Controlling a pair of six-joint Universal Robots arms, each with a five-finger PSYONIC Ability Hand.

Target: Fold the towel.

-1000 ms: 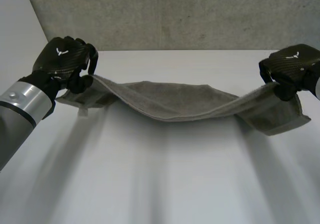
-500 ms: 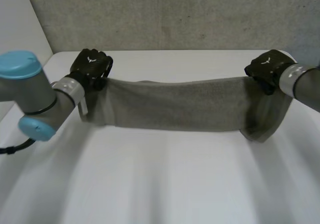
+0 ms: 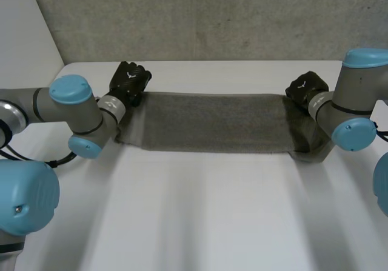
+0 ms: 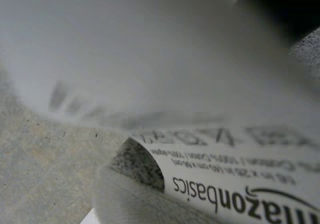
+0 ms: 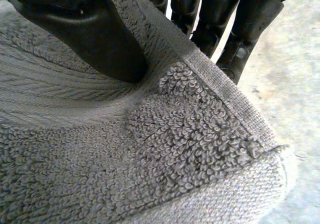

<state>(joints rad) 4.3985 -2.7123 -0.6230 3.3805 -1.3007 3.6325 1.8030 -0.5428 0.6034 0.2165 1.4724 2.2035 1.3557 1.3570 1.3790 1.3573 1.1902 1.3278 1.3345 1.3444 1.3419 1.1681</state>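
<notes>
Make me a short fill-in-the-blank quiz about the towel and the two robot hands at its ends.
1. The towel, stretched between the left robot hand and the right robot hand, is ___ in colour.
2. In the right wrist view, the right robot hand pinches the towel's edge between its fingers and its ___.
3. The white label in the left wrist view reads ___.
Missing words: grey; thumb; amazonbasics.
</notes>
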